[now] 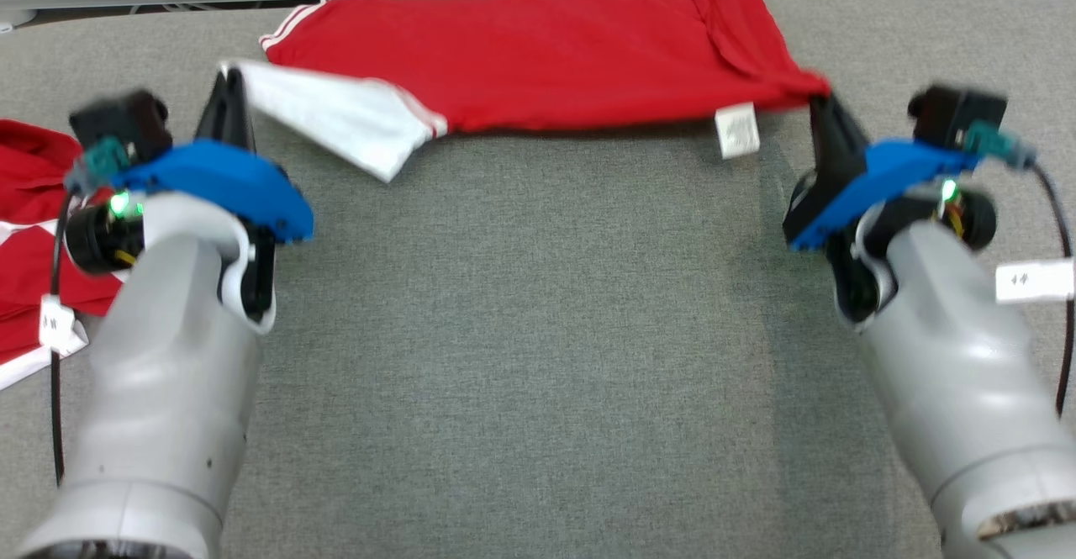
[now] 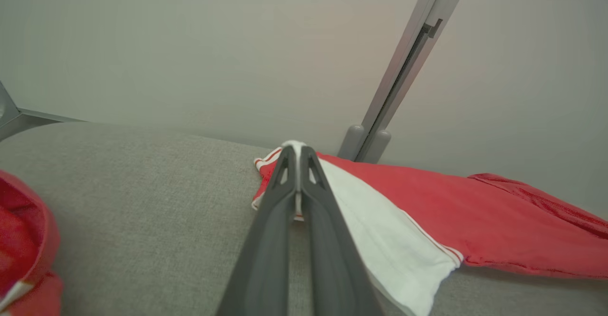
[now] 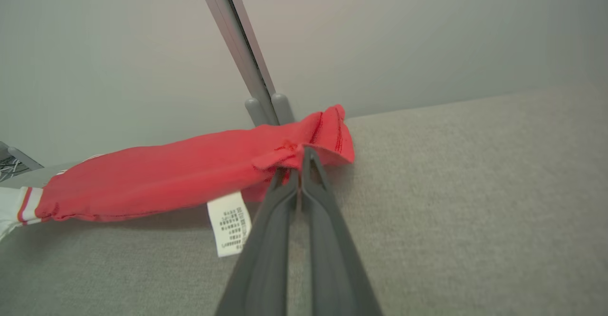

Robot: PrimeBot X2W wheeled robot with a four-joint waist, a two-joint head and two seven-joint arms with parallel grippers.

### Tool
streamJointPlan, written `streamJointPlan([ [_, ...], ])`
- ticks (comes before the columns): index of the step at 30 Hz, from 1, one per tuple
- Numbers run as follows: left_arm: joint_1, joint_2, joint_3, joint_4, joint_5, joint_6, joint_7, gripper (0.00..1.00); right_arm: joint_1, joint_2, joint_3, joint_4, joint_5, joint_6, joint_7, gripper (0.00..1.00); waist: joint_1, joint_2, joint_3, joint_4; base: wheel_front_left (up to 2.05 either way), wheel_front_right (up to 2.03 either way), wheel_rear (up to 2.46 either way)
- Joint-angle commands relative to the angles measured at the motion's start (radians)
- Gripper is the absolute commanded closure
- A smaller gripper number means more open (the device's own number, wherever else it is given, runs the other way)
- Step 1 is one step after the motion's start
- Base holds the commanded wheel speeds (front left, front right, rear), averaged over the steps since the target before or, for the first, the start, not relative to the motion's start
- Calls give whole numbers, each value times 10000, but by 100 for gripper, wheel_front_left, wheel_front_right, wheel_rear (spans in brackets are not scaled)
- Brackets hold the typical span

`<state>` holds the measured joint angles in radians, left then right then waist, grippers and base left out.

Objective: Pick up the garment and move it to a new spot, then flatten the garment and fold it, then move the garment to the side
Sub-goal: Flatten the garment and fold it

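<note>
The garment is a red shirt with white sleeve panels and striped trim, stretched across the far part of the grey table. My left gripper is shut on its white sleeve end. On the other side, my right gripper is shut on the red corner. The near edge hangs lifted between both grips, and a white care label dangles below it. The far part of the garment rests on the table.
Another red and white garment lies heaped at the left table edge, beside my left forearm. A grey wall with a vertical metal post stands just behind the table's far edge. Grey tabletop spreads between my arms.
</note>
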<state>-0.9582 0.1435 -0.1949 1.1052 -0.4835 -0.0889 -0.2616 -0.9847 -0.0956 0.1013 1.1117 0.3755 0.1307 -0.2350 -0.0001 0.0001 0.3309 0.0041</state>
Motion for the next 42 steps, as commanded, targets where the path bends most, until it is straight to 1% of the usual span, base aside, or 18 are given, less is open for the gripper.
streamJointPlan([
  [1, 327, 26, 157, -112, -22, -47, -40, 100, 426, 55, -33, 58, 303, 1, -138, 100, 1, -1, 0, -29, 0, 0, 0],
  [4, 1228, 38, 482, -626, 42, -67, -42, 100, 1268, 52, 113, -94, 732, 1, -266, 100, 1, -1, -75, -31, 0, 0, 0],
  [6, 1795, 115, 738, -1273, 159, -88, -43, 100, 1866, -68, 275, -381, 925, -1, -295, 100, 1, -1, -183, -57, 0, 0, 0],
  [11, 3901, 183, 1403, -3152, 513, -146, -45, 100, 3640, -489, 571, -1825, 1380, -2, -303, 100, 1, -1, -773, -113, 0, 0, 0],
  [13, 4850, 84, 1571, -3917, 631, -119, -46, 100, 4440, -701, 648, -2459, 1522, -4, -305, 100, 1, -1, -1086, -82, 0, 0, 0],
  [15, 5820, -2, 1676, -4682, 728, -33, -44, 100, 5241, -899, 662, -3123, 1614, -4, -306, 100, 1, -1, -1368, -57, 0, 0, 0],
  [18, 7259, -58, 1847, -5963, 758, 158, -45, 100, 6495, -1011, 572, -4129, 1692, -4, -304, 100, 1, -1, -1754, -61, 0, 0, 0],
  [20, 8173, -86, 1893, -6887, 769, 342, 52, 100, 7259, -1112, 457, -4782, 1669, -4, -308, 100, 1, -1, -1977, -42, 0, 0, 0],
  [22, 9018, -115, 1935, -7872, 761, 644, 389, 100, 8012, -1148, 289, -5444, 1507, -4, -179, 100, 1, -1, -2225, -2, 0, 0, 0],
  [26, 10650, -170, 1788, -10101, 843, 1173, 1282, 100, 9574, -1089, -471, -6954, 1132, -5, 442, 100, 1, -1, -2620, 257, 0, 0, 0],
  [29, 11540, -90, 1717, -11587, 917, 1479, 2025, 100, 10669, -754, -1137, -8367, 736, -5, 1086, 100, 1, -1, -2734, 407, 0, 0, 0],
  [32, 12183, -56, 1558, -12629, 988, 1690, 2717, 100, 11697, -322, -1683, -9705, 352, -4, 1961, 100, 1, -1, -2793, 530, 0, 0, 0],
  [35, 12538, -20, 1471, -13256, 970, 1862, 3259, 100, 12378, 42, -2100, -10820, -32, -4, 2847, 100, 1, -1, -2811, 520, 0, 0, 0],
  [37, 12650, 2, 1402, -13499, 938, 1940, 3559, 100, 12580, 222, -2231, -11341, -154, -2, 3437, 100, 1, -1, -2782, 417, 0, 0, 0],
  [39, 12613, 70, 1327, -13549, 897, 1913, 3856, 100, 12634, 309, -2328, -11671, -211, -1, 3870, 100, 1, -1, -2712, 328, 0, 0, 0],
  [42, 12210, 172, 1312, -13417, 688, 1833, 4367, 100, 12298, 394, -2399, -11768, -221, -1, 4537, 100, 1, -1, -2556, 179, 0, 0, 0],
])
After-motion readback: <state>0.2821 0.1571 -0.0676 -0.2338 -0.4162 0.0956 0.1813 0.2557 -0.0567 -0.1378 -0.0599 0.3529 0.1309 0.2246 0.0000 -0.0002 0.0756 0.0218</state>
